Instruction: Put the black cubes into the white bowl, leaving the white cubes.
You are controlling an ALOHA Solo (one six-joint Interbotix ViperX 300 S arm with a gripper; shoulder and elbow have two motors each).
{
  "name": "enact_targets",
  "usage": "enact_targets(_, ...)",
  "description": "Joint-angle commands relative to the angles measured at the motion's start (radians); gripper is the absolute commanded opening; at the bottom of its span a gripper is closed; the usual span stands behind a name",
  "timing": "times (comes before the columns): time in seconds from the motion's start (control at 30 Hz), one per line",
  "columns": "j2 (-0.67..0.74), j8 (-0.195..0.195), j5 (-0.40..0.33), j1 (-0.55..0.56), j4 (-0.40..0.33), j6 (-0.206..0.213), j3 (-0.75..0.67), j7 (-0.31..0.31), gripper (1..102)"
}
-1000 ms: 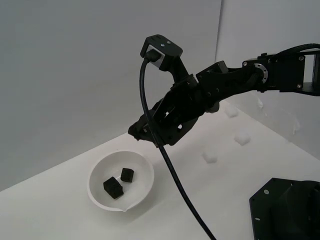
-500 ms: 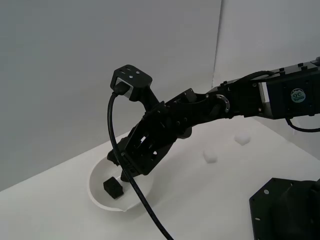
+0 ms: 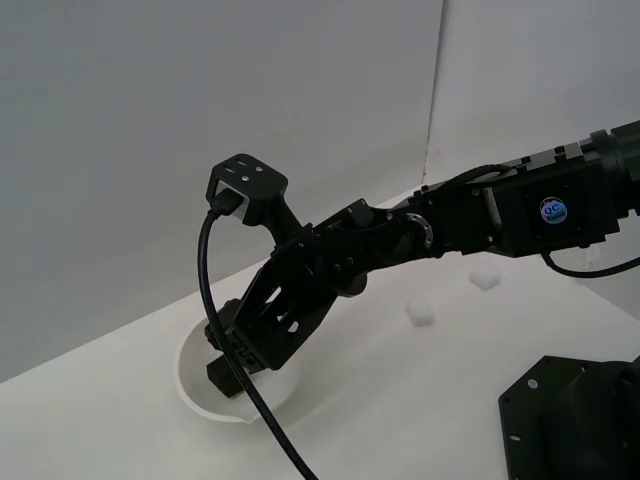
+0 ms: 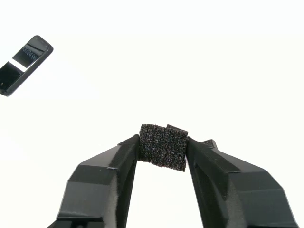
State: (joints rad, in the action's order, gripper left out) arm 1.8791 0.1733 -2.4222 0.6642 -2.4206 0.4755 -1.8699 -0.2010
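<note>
A black cube (image 4: 163, 147) sits clamped between the two fingers (image 4: 109, 175) of the gripper (image 4: 163, 151), its rough faces pressed by both pads in the wrist view. In the exterior view the gripper (image 3: 235, 350) reaches down into the white bowl (image 3: 192, 385), which stands on the white worktop (image 3: 400, 400) toward the exterior view's left. One more black cube (image 3: 226, 379) shows inside the bowl just below the fingers; part of the rest of the bowl's inside is hidden by the arm. Half a second ago the gripper hung at the bowl's rim, and a second ago it was well above the bowl, with two black cubes lying plainly inside; since then the arm has lowered and stretched toward the exterior view's left, and its cable now drapes across the bowl's front. Two white cubes lie on the worktop well apart from the bowl, one (image 3: 421, 311) nearer it and one (image 3: 485, 277) farther toward the exterior view's right; both lie where they did before. A small black rectangular object (image 4: 23, 64) with a label shows in the wrist view, apart from the fingers.
</note>
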Motion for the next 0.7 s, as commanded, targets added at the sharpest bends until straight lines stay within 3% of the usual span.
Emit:
enact_targets(0.0,0.009,0.005,0.011,0.005,0.008,0.011,-0.018,-0.003,68)
enact_targets(0.07,0.006,0.005,0.011,0.002,0.008,0.011,-0.014,-0.003,85)
enact_targets(0.43,0.057,0.006,0.000,-0.041,-0.006,0.003,-0.064,-0.015,83)
enact_targets(0.5,0.098,0.008,-0.020,-0.075,-0.025,-0.005,-0.106,-0.020,71)
enact_targets(0.67,0.239,0.009,-0.095,-0.169,-0.100,-0.028,-0.247,-0.020,1)
